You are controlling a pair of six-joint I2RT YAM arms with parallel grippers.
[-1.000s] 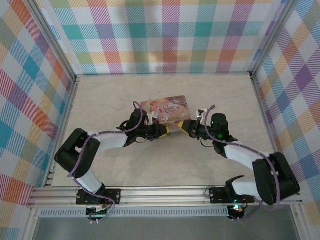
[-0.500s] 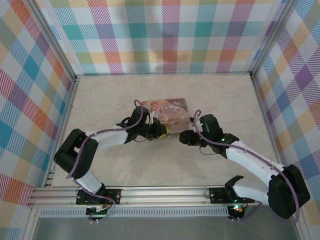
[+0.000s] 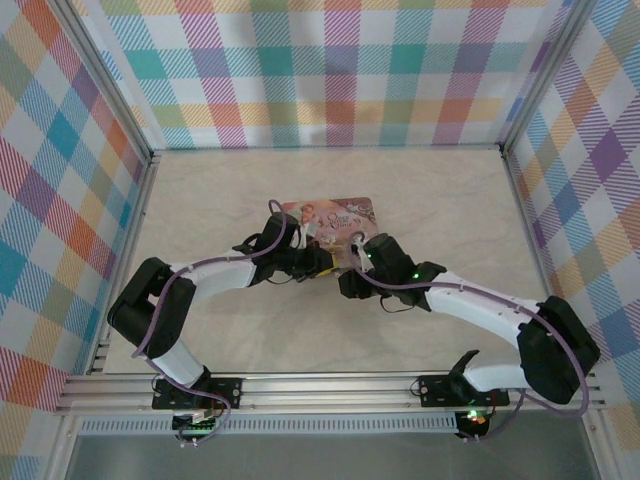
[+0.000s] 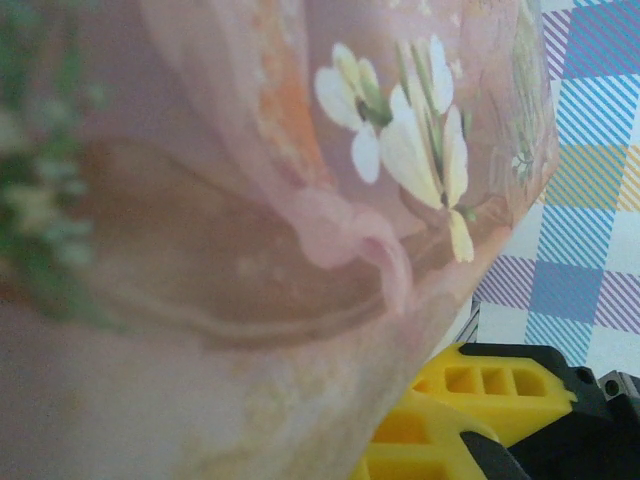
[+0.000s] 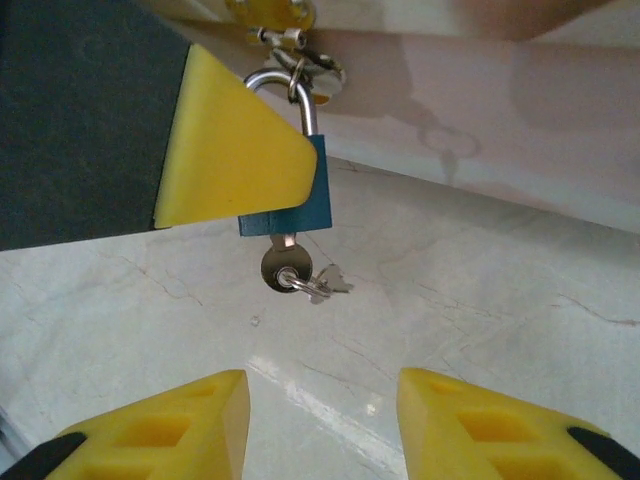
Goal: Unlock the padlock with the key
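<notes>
I see the padlock (image 5: 297, 215), teal-blue here, held off the table (image 5: 500, 300) at the near edge of the tin (image 3: 335, 218), with its silver shackle hooked through the tin's clasp ring. My left gripper (image 3: 329, 262) pinches it: one yellow finger (image 5: 235, 140) lies flat over the body, and its mate is hidden behind. The key (image 5: 287, 267) sits in the keyhole with a small ring dangling from it. My right gripper (image 5: 322, 388) hovers just short of the key, its jaws wide apart and touching nothing.

Shiny metal key (image 5: 285, 268) in a matt, perhaps painted, padlock (image 5: 290, 222).
</notes>
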